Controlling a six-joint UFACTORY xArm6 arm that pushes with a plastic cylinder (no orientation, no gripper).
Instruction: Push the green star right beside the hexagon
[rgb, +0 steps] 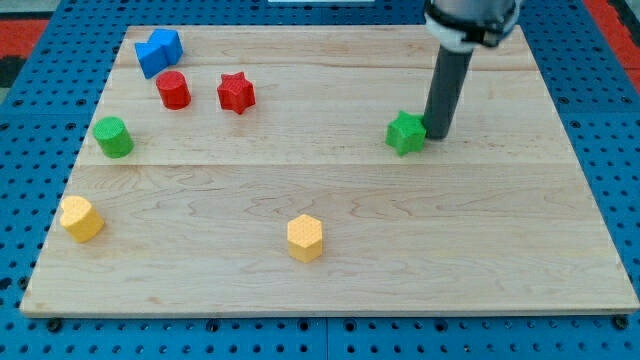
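The green star (405, 133) lies on the wooden board right of centre. My tip (437, 134) stands at the star's right side, touching or almost touching it. The yellow hexagon (305, 238) lies below and to the left of the star, near the board's bottom middle, well apart from it.
A blue block (158, 51), a red cylinder (173, 89) and a red star (236, 93) sit at the top left. A green cylinder (113, 137) and a yellow block (80, 218) lie along the left side. The board's bottom edge (330, 312) borders a blue pegboard.
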